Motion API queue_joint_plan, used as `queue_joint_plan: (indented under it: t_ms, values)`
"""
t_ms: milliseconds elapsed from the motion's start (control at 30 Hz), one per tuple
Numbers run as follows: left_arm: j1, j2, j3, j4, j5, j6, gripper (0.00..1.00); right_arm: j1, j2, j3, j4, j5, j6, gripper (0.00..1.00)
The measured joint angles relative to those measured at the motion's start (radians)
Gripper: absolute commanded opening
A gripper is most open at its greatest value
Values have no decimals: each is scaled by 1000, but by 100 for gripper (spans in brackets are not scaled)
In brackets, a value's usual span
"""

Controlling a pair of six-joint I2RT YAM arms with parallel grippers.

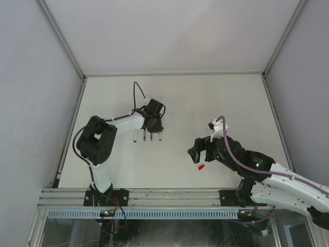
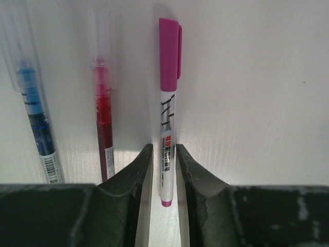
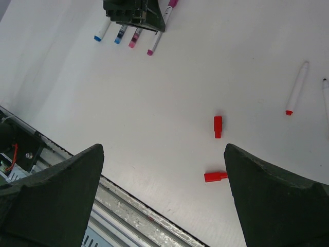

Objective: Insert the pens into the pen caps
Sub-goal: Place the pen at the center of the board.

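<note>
My left gripper hangs low over the table, its jaws narrowly open on either side of a whitish pen with a magenta cap on its far end. Thin gaps show on both sides of the barrel. To its left lie a red pen and a blue pen, both under clear caps. My right gripper is wide open and holds nothing. Beneath it lie two loose red pen caps, the nearer one by its right finger. An uncapped white pen with a red end lies further right.
From above, the left gripper sits mid-table over a row of pens, and the right gripper hovers near the front by a red cap. The metal rail runs along the table's near edge. White walls close in three sides.
</note>
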Motion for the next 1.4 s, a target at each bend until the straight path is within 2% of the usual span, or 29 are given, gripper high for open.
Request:
queue_joint_plan:
  t_ms: [433, 800, 900, 1067, 1267, 1400]
  values:
    - [0, -33, 0, -66, -14, 65, 36, -1, 0, 0, 0, -4, 0, 100]
    - [-5, -297, 3, -111, 2, 170, 37, -52, -18, 0, 0, 6, 2, 100]
    - [-6, -364, 3, -113, 23, 199, 38, -102, -21, 0, -1, 2, 9, 100]
    - [-7, -489, 0, -127, 38, 254, 41, -267, 2, 0, 0, -85, 6, 97]
    - [-7, -680, -31, -159, 48, 301, 46, -446, 109, 0, -7, -208, -5, 91]
    - [-7, -793, -60, -191, 44, 328, 50, -510, 182, 1, -6, -249, -27, 89]
